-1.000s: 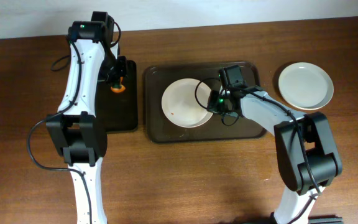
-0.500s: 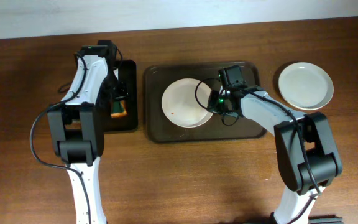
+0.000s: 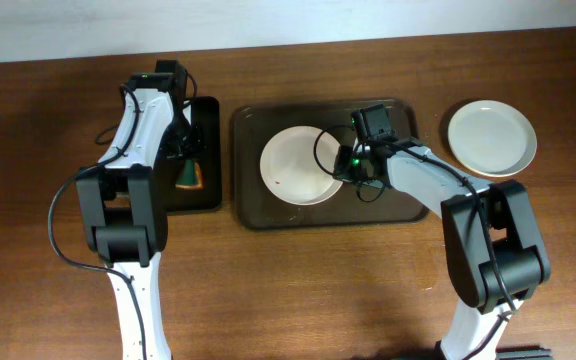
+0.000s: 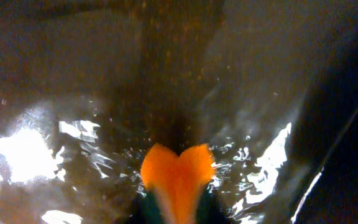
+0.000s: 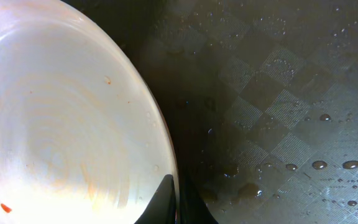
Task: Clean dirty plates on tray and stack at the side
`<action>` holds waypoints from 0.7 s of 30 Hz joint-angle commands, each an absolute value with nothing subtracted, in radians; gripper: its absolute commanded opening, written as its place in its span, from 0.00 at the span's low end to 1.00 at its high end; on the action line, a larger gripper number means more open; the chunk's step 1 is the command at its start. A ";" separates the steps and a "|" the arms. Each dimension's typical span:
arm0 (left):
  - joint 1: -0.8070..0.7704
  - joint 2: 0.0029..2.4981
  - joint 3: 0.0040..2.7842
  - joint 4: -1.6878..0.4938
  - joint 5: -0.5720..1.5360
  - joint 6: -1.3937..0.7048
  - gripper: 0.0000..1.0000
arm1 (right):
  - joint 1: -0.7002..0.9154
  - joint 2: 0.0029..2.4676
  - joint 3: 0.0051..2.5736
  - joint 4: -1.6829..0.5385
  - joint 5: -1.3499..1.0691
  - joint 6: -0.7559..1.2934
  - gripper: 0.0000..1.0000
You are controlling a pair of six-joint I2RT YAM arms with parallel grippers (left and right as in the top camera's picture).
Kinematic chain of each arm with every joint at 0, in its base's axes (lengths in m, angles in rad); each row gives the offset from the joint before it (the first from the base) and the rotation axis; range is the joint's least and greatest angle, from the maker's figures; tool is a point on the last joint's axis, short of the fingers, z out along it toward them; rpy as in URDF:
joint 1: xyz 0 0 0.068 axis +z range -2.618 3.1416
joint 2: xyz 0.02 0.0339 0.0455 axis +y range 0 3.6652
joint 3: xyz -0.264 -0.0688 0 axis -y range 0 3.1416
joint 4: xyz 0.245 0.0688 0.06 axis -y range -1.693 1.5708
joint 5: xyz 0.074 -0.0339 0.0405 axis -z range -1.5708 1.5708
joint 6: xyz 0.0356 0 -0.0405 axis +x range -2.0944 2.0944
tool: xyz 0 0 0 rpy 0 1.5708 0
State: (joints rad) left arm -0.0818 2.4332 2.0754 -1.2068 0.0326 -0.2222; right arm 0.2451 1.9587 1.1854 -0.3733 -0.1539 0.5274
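Observation:
A pale plate [image 3: 293, 165] lies on the dark brown tray [image 3: 388, 205]. My right gripper [image 3: 348, 165] is shut on its right rim. In the right wrist view the fingertips [image 5: 166, 199] pinch the plate [image 5: 61, 112] at its edge; it carries faint orange smears and a red speck. Beside it the tray [image 5: 272, 93] is wet with droplets. My left gripper [image 3: 188, 166] is down over the small black tray [image 3: 208, 195], holding an orange and green sponge [image 3: 190, 180]. In the left wrist view the sponge [image 4: 178, 177] is squeezed into a heart shape.
A second white plate [image 3: 491, 138], with no streaks visible, sits on the table right of the brown tray. The black tray's surface [image 4: 73, 93] is glossy and wet. Bare wooden table [image 3: 298, 290] lies in front of both trays.
My left arm came down onto the black tray. The sponge was already in the jaws half a second ago, and they have now opened slightly around it. The right arm stayed still.

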 commanded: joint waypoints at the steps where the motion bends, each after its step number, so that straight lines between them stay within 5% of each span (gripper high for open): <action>1: -0.074 2.422 2.073 -1.257 0.029 -0.211 1.00 | 0.249 1.953 1.172 -0.384 -0.118 0.532 0.04; 3: -0.074 2.422 2.073 -1.313 0.029 -0.212 1.00 | 0.249 1.953 1.172 -0.384 -0.118 0.532 0.04; 6: -0.074 2.422 2.073 -1.341 0.030 -0.211 0.65 | 0.249 1.953 1.172 -0.384 -0.119 0.532 0.04; 8: -0.074 2.422 2.073 -1.343 0.029 -0.211 0.28 | 0.249 1.953 1.172 -0.384 -0.118 0.532 0.04; 9: -0.074 2.422 2.073 -1.340 0.029 -0.212 0.00 | 0.249 1.953 1.172 -0.384 -0.119 0.532 0.04; 21: -0.074 2.425 2.580 -1.567 0.037 -0.212 0.00 | 0.249 1.953 1.172 -0.377 -0.118 0.529 0.04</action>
State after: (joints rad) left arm -0.0814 2.4355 2.5763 -1.5761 0.0334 -0.2173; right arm 0.2451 1.9579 1.1854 -0.3729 -0.1539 0.5274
